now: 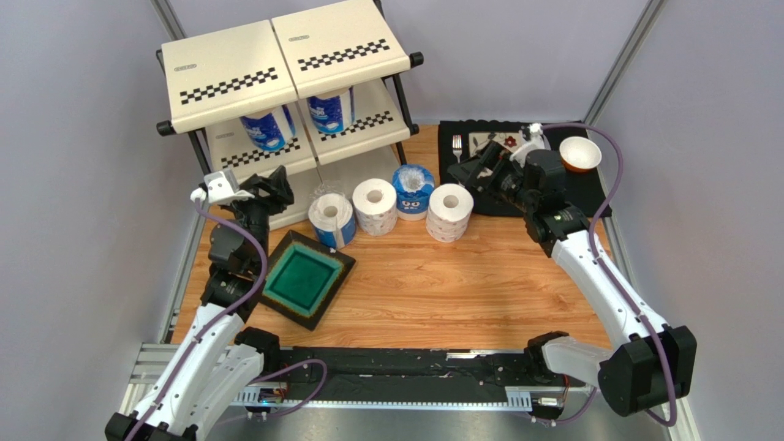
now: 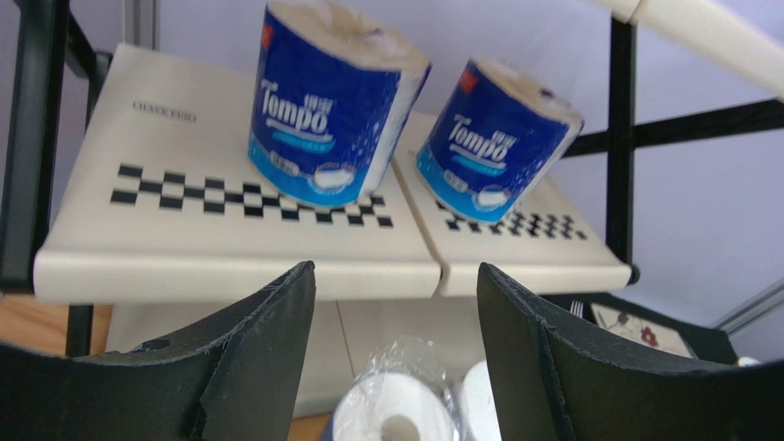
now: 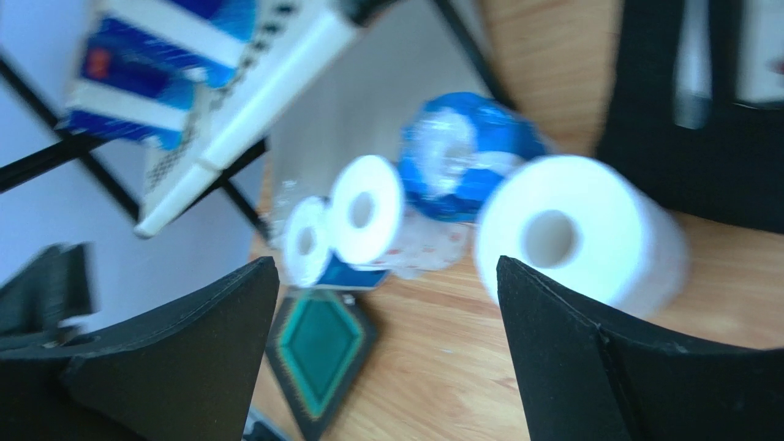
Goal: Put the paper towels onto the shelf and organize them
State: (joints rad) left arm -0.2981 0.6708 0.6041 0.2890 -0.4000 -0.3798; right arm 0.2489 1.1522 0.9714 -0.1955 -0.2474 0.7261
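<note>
Blurry feed, but the right gripper (image 3: 385, 266) is spread wide, its black fingers (image 3: 184, 358) low at either side with nothing between them. Just past the right finger, a plain white roll (image 3: 598, 248) stands on the wooden table (image 3: 460, 367), hollow core facing us. Behind it sits a blue-wrapped roll (image 3: 460, 161). To the left are two more, touching: a second white roll (image 3: 368, 216) and a fourth roll (image 3: 304, 241) with blue wrap at its base. Below them lies a green dish (image 3: 322, 354). Upper left, the shelf (image 3: 276, 73) slants across, blue rolls (image 3: 129, 64) on a tier. A black mat (image 3: 699, 138) fills the upper right.
</note>
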